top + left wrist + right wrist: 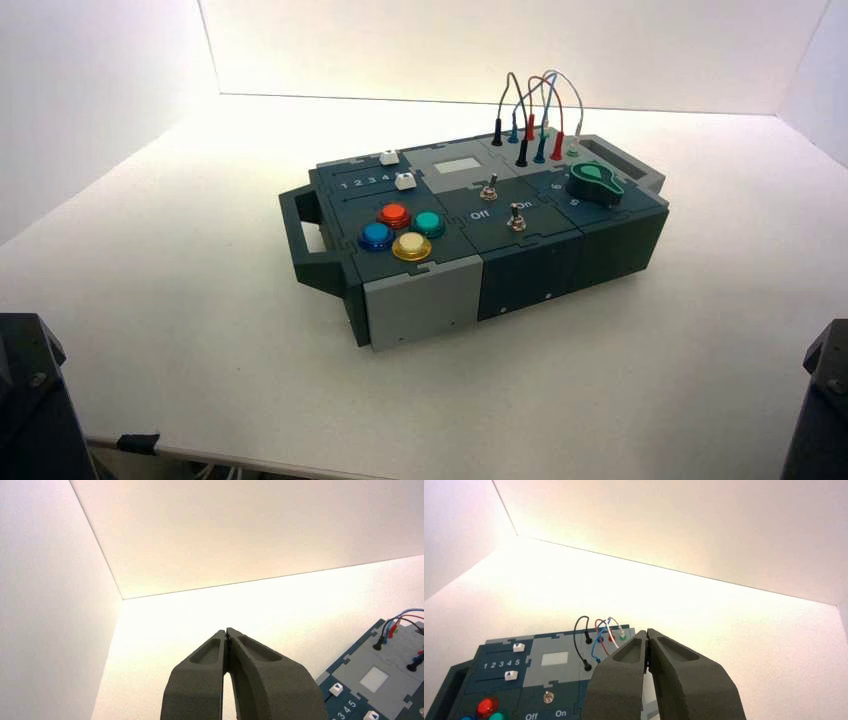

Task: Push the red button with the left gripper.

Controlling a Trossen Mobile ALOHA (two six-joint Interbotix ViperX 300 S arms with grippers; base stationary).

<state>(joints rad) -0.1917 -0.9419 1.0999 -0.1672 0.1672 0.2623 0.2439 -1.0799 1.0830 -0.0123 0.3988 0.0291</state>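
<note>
The red button (393,214) is a red-orange dome at the back of a cluster of four on the box's left part, with the blue button (376,236), yellow button (411,246) and teal button (429,223) around it. It also shows in the right wrist view (486,707). My left gripper (227,632) is shut and empty, held back from the box, pointing past its far left corner. My right gripper (646,632) is shut and empty, parked short of the box. In the high view only the arms' dark bases (30,400) show at the lower corners.
The dark teal and grey box (420,300) stands turned on the white table. It bears two white sliders (404,181), two toggle switches (490,190) lettered Off and On, a green knob (595,184), and wires with plugs (530,125) at the back. White walls enclose the table.
</note>
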